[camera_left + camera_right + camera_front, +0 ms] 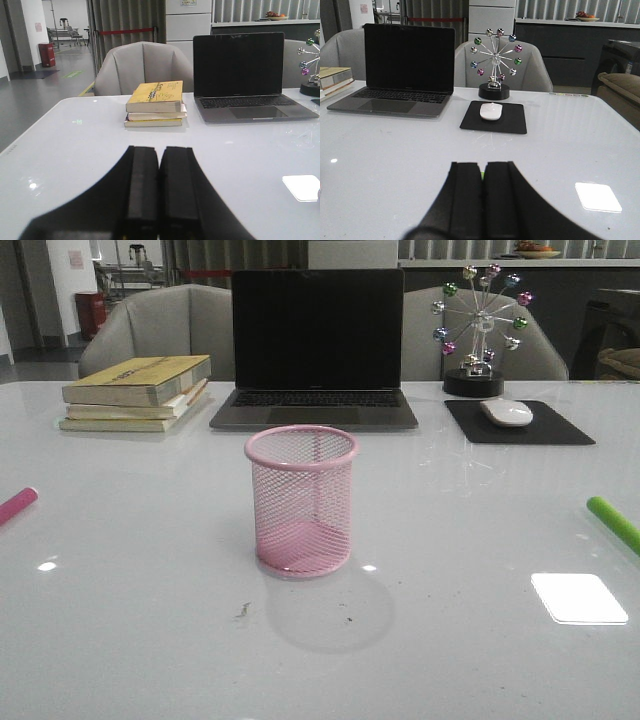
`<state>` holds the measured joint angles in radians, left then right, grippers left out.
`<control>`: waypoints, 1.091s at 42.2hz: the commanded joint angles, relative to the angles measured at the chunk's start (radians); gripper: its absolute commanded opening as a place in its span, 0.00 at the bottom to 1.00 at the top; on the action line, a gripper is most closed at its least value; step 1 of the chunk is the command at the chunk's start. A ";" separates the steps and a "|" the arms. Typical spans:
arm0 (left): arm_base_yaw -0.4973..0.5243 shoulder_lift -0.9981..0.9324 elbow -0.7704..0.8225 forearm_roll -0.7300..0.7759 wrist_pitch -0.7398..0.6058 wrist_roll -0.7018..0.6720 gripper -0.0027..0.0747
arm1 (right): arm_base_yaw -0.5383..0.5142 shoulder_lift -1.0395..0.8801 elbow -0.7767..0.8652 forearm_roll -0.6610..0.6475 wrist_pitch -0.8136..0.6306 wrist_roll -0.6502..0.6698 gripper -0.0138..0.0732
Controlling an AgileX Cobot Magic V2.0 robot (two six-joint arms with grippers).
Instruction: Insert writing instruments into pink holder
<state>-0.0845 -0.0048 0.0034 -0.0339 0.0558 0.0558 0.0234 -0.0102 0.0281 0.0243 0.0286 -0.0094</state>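
- The pink holder (301,500) stands upright, mouth up, at the middle of the white table (150,640), in front of the laptop (316,350).
- The pink-red marker (16,505) lies at the table's left edge and the lime green marker (614,522) at its right edge, both angled and cut off by the frame.
- Only the wrist views show the arms: the left gripper (159,200) and right gripper (483,200) have their fingers pressed together, empty.
- A sliver of green (482,174) peeks past the right fingers.
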 commanded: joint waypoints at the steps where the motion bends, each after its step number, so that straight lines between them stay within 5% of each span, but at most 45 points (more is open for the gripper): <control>1: -0.007 -0.018 0.006 0.000 -0.085 -0.008 0.15 | -0.007 -0.020 -0.005 0.002 -0.096 -0.009 0.22; 30: -0.007 -0.018 -0.009 -0.008 -0.149 -0.008 0.15 | -0.007 -0.020 -0.010 0.002 -0.128 -0.009 0.22; 39: -0.007 -0.012 -0.226 -0.019 -0.119 -0.008 0.15 | -0.004 -0.013 -0.211 0.003 -0.050 -0.009 0.22; 46: -0.007 0.070 -0.488 -0.023 0.052 -0.008 0.15 | -0.004 0.062 -0.430 0.003 0.103 -0.009 0.22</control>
<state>-0.0845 0.0092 -0.3398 -0.0447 0.1011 0.0558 0.0234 0.0000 -0.2733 0.0243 0.1405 -0.0094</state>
